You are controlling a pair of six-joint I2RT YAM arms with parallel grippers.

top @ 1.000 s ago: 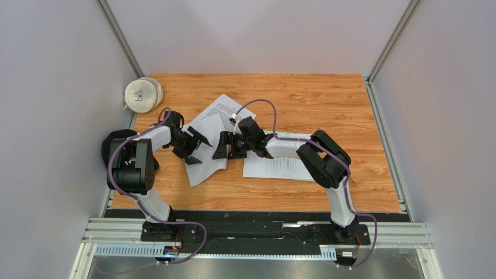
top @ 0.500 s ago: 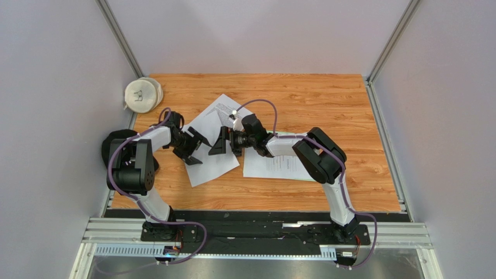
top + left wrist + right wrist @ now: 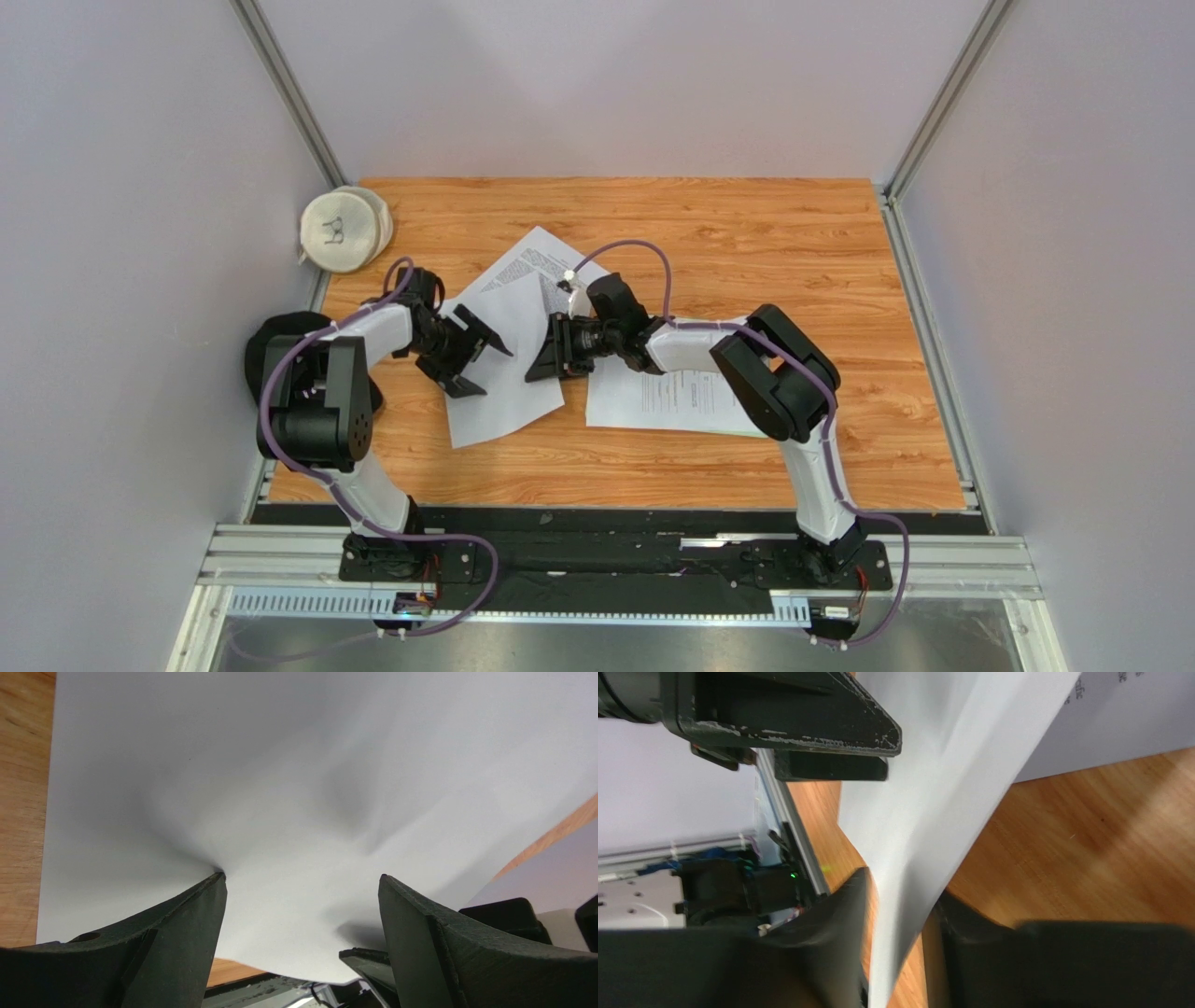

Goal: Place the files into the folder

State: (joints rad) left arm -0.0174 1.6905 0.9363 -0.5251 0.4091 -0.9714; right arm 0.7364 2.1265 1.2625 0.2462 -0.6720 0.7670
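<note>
Files (image 3: 505, 409) numbered three on the wooden table (image 3: 842, 280), with two grippers working over one of them.

The right gripper (image 3: 899, 889) stood with its jaws mostly closed, and the raised edge of the blank-side sheet (image 3: 927, 798) ran up between them. Whether they actually pinched the paper could not be told. The left gripper (image 3: 300, 877) faced it from the sheet's other side with jaws spread wide and nothing held. Its fingertips (image 3: 216, 878) pressed down on the same sheet, which dimpled and creased around them.

From above, the two grippers sat close together, the left gripper (image 3: 497, 370) on the sheet's left part and the right gripper (image 3: 544, 353) at its right edge. The sheet lay skewed, one corner pointing towards the near edge of the table.

A printed sheet (image 3: 540, 255) lay just behind it, partly tucked under it. A second printed sheet (image 3: 659, 403) lay to the right, under the right arm's forearm, its left edge near the right gripper.

Beyond the papers, bare wood showed along the back and the whole right side of the table. Grey walls closed the left, back and right sides. A round cream object (image 3: 344, 224) sat at the far left corner, well apart from the sheets.
</note>
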